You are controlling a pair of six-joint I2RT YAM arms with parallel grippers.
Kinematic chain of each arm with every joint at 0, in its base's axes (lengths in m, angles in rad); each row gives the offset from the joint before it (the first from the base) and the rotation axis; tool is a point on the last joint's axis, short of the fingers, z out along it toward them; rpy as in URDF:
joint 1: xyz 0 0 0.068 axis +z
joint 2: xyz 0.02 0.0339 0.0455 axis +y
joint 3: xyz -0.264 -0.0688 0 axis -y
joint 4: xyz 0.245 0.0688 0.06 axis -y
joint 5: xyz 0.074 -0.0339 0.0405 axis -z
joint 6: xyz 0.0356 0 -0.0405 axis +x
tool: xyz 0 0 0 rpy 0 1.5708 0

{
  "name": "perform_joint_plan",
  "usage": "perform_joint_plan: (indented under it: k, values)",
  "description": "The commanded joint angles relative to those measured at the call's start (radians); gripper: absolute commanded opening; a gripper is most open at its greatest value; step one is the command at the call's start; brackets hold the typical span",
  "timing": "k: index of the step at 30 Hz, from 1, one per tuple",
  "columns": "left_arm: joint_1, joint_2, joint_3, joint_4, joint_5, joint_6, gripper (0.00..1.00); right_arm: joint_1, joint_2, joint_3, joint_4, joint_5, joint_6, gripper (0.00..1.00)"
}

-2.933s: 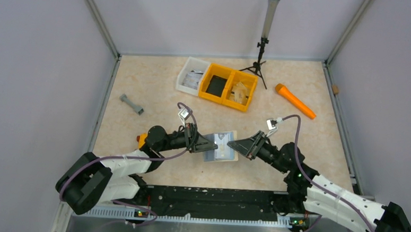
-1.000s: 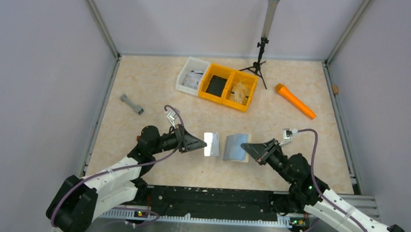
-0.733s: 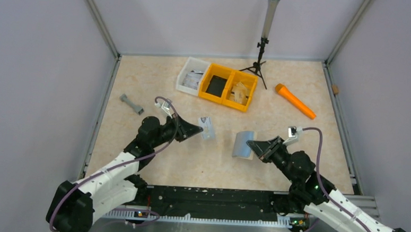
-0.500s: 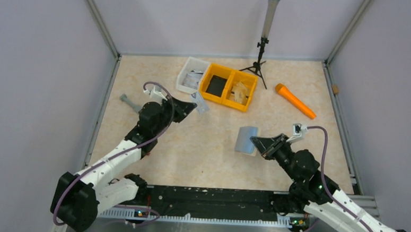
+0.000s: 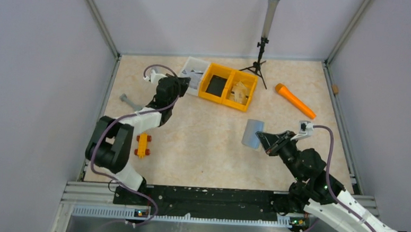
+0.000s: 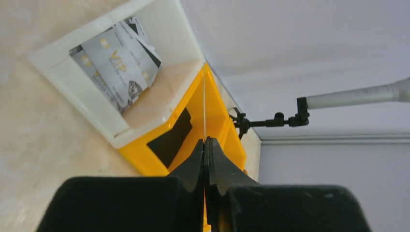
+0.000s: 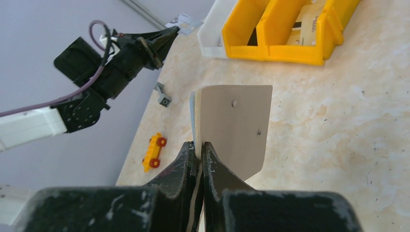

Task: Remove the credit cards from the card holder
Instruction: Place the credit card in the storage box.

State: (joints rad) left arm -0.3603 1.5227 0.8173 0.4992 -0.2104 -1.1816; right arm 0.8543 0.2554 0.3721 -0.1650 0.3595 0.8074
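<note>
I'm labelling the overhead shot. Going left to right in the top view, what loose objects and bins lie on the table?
Grey dumbbell-shaped piece → yellow toy car → white bin → yellow bin → orange tool. The card holder and tripod are skipped: they overlap the yellow bin's span.

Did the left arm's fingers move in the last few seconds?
Yes. The left fingers carried a card from the table's middle back to the white bin.
</note>
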Motion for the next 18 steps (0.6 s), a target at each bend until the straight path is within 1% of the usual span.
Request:
perform_joint_plan:
  k: [1, 3, 5, 8, 10, 15, 18]
  values:
    - [0.041, 0.171, 0.150, 0.205, 0.029, -0.086, 0.00, -0.008, -0.012, 0.056, 0.050, 0.031, -0.058, 0.00]
    - [0.054, 0.249, 0.222, 0.214, 0.057, -0.116, 0.00, -0.007, -0.011, 0.065, 0.041, 0.039, -0.070, 0.00]
    - [0.063, 0.304, 0.269, 0.185, 0.057, -0.148, 0.00, -0.007, -0.015, 0.074, 0.033, 0.046, -0.082, 0.00]
    - [0.064, 0.361, 0.307, 0.164, 0.003, -0.176, 0.00, -0.007, -0.025, 0.077, 0.038, 0.052, -0.091, 0.00]
    - [0.068, 0.401, 0.336, 0.162, -0.007, -0.184, 0.00, -0.007, -0.034, 0.072, 0.043, 0.059, -0.091, 0.00]
    - [0.075, 0.507, 0.405, 0.176, 0.027, -0.229, 0.00, -0.007, -0.034, 0.070, 0.037, 0.086, -0.087, 0.00]
    - [0.076, 0.542, 0.424, 0.181, 0.037, -0.253, 0.00, -0.007, -0.033, 0.067, 0.038, 0.088, -0.085, 0.00]
